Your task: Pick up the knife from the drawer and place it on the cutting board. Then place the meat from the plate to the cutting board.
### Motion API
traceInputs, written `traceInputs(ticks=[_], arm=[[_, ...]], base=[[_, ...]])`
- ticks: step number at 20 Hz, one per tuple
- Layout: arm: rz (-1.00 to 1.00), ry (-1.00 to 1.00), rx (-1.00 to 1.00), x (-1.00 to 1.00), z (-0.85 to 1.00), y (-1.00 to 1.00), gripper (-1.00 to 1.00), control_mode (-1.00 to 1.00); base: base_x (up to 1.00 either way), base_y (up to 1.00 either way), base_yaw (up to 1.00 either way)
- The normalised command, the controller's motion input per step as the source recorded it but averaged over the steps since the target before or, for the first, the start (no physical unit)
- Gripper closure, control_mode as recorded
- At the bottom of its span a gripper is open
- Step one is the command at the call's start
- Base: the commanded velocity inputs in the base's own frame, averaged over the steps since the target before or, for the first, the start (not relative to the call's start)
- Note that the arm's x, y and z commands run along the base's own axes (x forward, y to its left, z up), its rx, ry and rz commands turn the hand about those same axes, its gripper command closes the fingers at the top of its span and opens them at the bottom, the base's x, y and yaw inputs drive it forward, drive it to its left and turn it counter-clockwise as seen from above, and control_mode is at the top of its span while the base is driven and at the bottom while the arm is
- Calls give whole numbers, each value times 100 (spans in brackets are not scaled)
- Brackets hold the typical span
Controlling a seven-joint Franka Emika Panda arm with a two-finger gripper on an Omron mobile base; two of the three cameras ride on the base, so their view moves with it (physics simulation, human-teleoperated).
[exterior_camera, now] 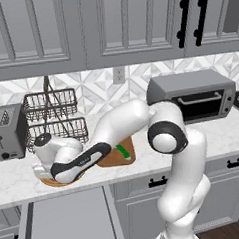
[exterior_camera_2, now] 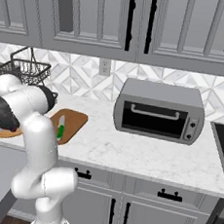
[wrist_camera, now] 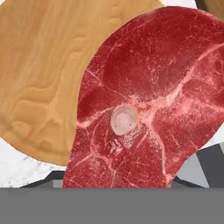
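Observation:
The raw red meat [wrist_camera: 148, 100] looms close in the hand view, lying over the round tan plate [wrist_camera: 43, 74]. My gripper [wrist_camera: 131, 175] straddles the meat; dark fingertips [wrist_camera: 211, 164] peek out on either side, mostly hidden by it. From the left base view, my hand [exterior_camera: 47, 171] sits low on the plate [exterior_camera: 58, 183] at the counter's front left. The green-handled knife [exterior_camera: 123, 151] rests on the brown cutting board [exterior_camera: 118, 155] just to the right. The knife [exterior_camera_2: 61, 127], board [exterior_camera_2: 73, 122] and plate [exterior_camera_2: 4, 133] also appear from the right. The grey drawer [exterior_camera: 67, 220] stands pulled out below.
A toaster [exterior_camera: 7, 131] and wire dish rack [exterior_camera: 56, 118] stand behind the plate. A toaster oven [exterior_camera: 193, 99] sits to the right on the white counter [exterior_camera: 222, 132]. Wall cabinets hang overhead.

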Motion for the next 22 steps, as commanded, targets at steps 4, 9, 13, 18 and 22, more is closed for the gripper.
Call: traceInputs(ticks=[4,9,13,18,22], arm=[[0,-1,1,-52,66,-82,100,-100],[0,4,0,-13,68,-80,100,-100],[0,20,-3,5,60,-79,100,-100],[4,18,-9,24,18,-77,100,-100],[15,12,-3,42,0,-52,100,-100]], base=[[0,0,0],[0,0,0],[0,0,0],[0,0,0],[0,0,0]])
